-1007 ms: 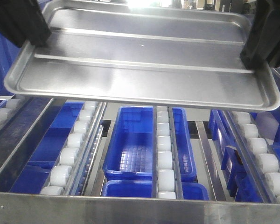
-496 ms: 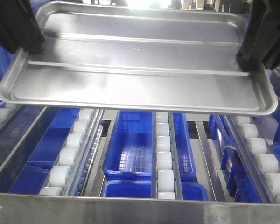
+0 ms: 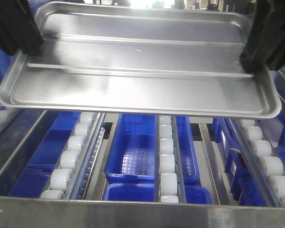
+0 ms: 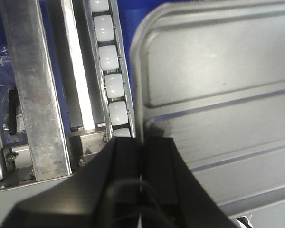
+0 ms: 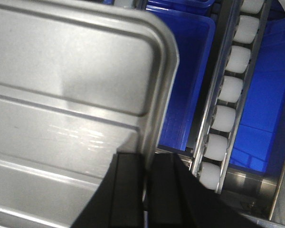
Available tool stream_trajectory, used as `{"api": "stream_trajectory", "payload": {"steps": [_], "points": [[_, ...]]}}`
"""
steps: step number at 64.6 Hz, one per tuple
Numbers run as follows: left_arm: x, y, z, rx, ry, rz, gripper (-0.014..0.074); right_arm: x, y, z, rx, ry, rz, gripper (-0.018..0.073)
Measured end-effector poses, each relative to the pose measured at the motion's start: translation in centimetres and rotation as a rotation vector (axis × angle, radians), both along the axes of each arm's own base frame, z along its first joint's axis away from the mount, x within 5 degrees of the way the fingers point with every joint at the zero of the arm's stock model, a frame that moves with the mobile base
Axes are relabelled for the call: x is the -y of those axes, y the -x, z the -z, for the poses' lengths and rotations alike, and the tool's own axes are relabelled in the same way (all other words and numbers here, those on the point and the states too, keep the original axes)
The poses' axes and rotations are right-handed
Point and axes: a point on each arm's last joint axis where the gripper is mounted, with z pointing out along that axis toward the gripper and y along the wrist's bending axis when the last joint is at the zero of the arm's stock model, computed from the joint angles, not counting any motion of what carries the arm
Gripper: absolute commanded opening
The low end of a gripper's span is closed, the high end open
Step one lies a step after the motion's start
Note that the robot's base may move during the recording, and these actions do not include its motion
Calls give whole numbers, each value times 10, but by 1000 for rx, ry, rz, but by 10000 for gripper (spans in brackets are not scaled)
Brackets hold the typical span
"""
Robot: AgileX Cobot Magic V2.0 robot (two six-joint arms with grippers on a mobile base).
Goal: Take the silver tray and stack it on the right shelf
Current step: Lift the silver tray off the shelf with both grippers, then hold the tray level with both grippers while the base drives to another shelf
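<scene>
The silver tray (image 3: pixel 137 66), shiny with two long raised ribs, hangs level in the air above a shelf (image 3: pixel 133 211), whose sloping rails carry white rollers. My left gripper (image 3: pixel 24 45) is shut on the tray's left rim. My right gripper (image 3: pixel 256 52) is shut on its right rim. In the left wrist view the black fingers (image 4: pixel 128 156) pinch the rim of the tray (image 4: pixel 218 85) at its edge. The right wrist view shows the same pinch by my right gripper (image 5: pixel 146 164) on the opposite rim of the tray (image 5: pixel 61 80). The tray touches no roller.
Blue plastic bins (image 3: pixel 137 152) sit on a level below the roller rails (image 3: pixel 166 156). A broad flat steel front bar (image 3: pixel 47 213) runs along the near edge. Steel frame members (image 4: pixel 33 85) flank the left roller rail (image 4: pixel 109 71).
The tray has shifted slightly left and toward the camera over the shelf, both grippers still clamped on its rims. Since half a second ago it has barely moved.
</scene>
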Motion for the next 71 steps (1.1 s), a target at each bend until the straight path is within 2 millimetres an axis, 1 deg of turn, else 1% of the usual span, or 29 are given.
{"api": "stream_trajectory", "payload": {"steps": [71], "points": [[0, 0, 0, -3, -3, -1, -93, 0, 0, 0, 1, -3, -1, 57]]}}
